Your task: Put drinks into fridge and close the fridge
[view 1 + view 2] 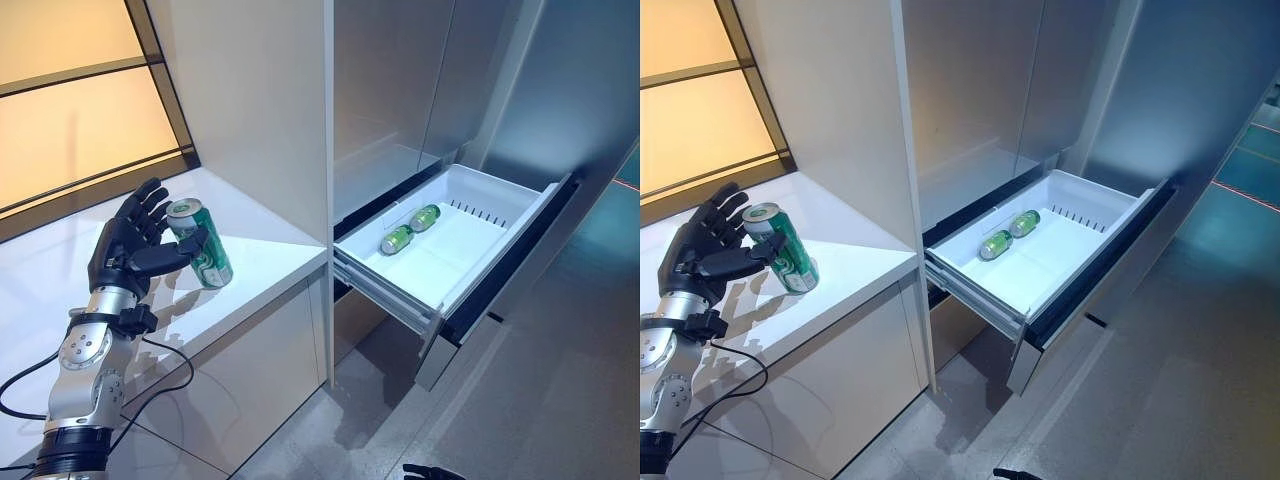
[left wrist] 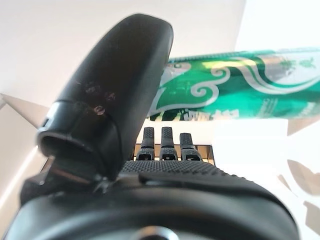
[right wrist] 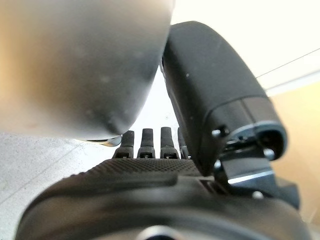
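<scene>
A green drink can (image 1: 203, 246) stands slightly tilted on the white counter (image 1: 270, 255) at the left. My left hand (image 1: 125, 245) is at the can, open: its straight fingers spread behind the can's top and its thumb (image 2: 115, 90) lies across the can's front (image 2: 250, 85). The white fridge drawer (image 1: 385, 285) is pulled out at the right, with two green cans (image 1: 397, 240) (image 1: 425, 217) lying side by side in it. My right hand (image 3: 150, 190) hangs low over the floor, fingers straight and holding nothing; its tip just shows at the bottom edge (image 1: 432, 472).
A tall white panel (image 1: 270, 100) rises between the counter and the fridge. Grey fridge doors (image 1: 400, 80) stand above the drawer. An amber window (image 1: 70, 110) backs the counter. The grey tiled floor (image 1: 540, 400) lies in front of the drawer.
</scene>
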Robot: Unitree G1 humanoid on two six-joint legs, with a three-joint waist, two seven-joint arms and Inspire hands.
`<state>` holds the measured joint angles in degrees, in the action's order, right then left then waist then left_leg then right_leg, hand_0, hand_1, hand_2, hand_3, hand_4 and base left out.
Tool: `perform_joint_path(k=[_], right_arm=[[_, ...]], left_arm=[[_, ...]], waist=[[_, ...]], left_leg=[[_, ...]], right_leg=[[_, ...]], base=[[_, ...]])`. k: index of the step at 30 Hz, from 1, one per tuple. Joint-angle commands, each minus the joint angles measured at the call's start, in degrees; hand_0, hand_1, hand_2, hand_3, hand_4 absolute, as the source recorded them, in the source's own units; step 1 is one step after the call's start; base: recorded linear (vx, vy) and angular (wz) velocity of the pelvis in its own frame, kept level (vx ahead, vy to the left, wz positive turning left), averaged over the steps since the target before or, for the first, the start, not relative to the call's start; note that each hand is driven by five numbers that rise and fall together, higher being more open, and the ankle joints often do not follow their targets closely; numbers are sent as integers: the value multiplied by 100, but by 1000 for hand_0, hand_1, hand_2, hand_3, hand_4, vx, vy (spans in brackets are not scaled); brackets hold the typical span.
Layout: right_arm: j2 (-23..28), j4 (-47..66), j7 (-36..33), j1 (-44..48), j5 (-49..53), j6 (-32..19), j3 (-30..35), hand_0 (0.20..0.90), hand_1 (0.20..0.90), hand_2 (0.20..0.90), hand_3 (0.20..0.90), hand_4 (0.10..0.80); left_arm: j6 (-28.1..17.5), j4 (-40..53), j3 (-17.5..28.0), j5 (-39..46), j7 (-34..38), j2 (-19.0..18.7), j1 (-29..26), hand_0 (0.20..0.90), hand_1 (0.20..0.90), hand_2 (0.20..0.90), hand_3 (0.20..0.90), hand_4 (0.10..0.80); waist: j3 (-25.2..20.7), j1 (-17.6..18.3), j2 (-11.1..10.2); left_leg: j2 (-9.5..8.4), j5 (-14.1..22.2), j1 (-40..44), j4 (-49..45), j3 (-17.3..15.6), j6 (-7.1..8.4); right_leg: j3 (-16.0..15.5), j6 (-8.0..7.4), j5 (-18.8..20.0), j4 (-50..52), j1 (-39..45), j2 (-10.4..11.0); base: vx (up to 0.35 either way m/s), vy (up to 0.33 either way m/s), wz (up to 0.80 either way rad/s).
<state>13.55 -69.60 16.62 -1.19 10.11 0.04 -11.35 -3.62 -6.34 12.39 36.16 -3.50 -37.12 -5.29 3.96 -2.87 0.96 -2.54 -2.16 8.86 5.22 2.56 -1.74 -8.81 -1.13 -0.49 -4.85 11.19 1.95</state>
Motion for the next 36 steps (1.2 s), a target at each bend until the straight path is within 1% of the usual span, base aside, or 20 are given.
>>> perform_joint_path(k=[1, 22, 36], right_arm=[[152, -201, 193, 52, -157, -35, -181, 900, 900, 900, 900, 800], [155, -217, 170, -26, -75, -57, -173, 900, 900, 900, 900, 800], [163, -201, 151, -51, -32, -65, -147, 900, 900, 900, 900, 800]], left_arm=[[-379, -126, 273, 202, -88, -526, -1165, 900, 900, 900, 900, 800], [-284, -533, 188, 145, -154, -644, -1359, 900, 900, 900, 900, 800], [-390, -726, 111, 209, -153, -557, -1448, 900, 900, 900, 900, 800]], waist=[[-118, 47, 132], [-107, 194, 122], [-76, 287, 102]], left_leg=[[-43, 562, 251, -66, -407, 16], [-111, 645, 301, -105, -452, -89], [-143, 702, 313, -153, -504, -154]], right_leg=[[106, -182, -317, 394, -142, -74], [349, -217, -287, 442, -208, -59], [490, -236, -283, 533, -286, -46]], base=[[20, 7, -3], [25, 10, -6], [19, 9, -6]])
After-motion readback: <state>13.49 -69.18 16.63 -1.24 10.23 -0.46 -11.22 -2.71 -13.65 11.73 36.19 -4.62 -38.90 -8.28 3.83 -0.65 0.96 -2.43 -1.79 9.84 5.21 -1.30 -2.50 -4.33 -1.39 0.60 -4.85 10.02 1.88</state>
